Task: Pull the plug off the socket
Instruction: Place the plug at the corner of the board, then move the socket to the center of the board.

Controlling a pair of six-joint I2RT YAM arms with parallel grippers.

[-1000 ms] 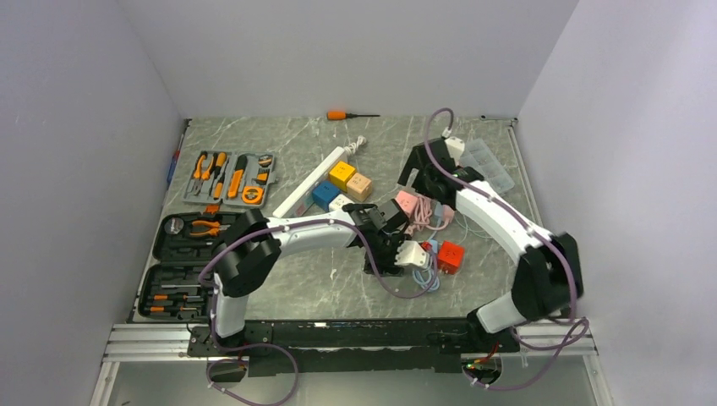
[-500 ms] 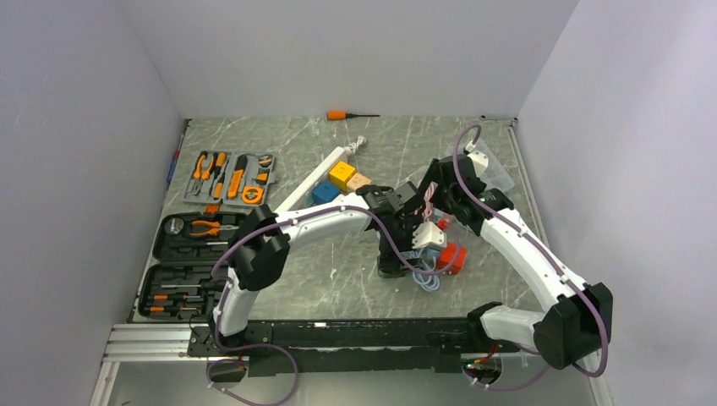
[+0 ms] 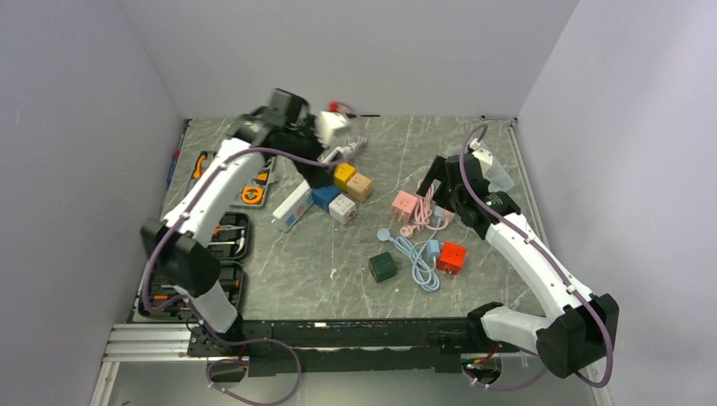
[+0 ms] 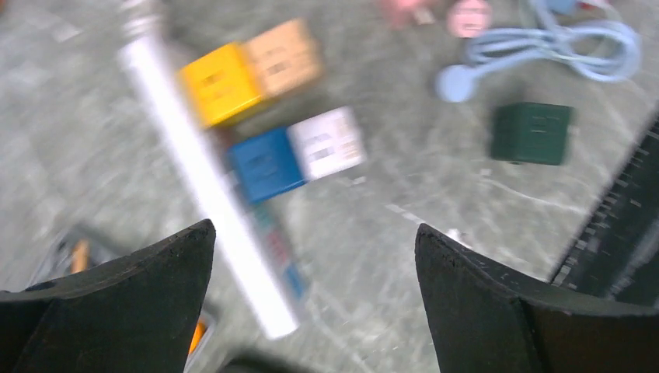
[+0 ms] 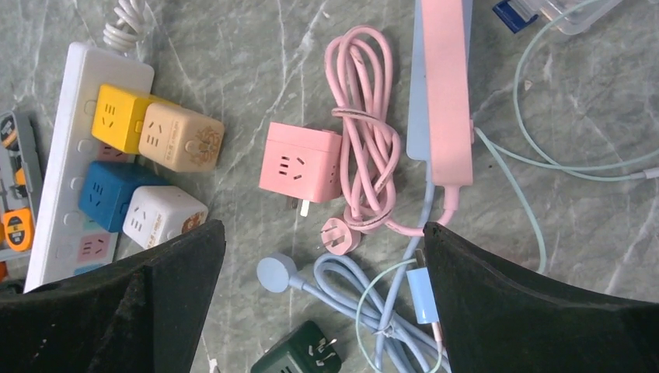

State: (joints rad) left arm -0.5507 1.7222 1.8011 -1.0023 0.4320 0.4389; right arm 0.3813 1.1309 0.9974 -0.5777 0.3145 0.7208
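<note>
The left end effector (image 4: 312, 233) is released, jaws wide and empty, high over the white strip (image 4: 194, 171), which has yellow, tan, blue and white cubes (image 4: 266, 165) clustered on and against it. The green plug (image 3: 382, 267) lies loose on the table (image 3: 338, 279), well apart from the strip and just beside a coiled blue cable (image 3: 414, 254). The right end effector (image 5: 322, 229) is also released and empty, above a pink cube (image 5: 299, 162).

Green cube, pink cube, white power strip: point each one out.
green cube (image 3: 382, 267), top external view, top face.
pink cube (image 5: 299, 162), right wrist view, socket face.
white power strip (image 5: 109, 68), right wrist view, bare upper end.
</note>
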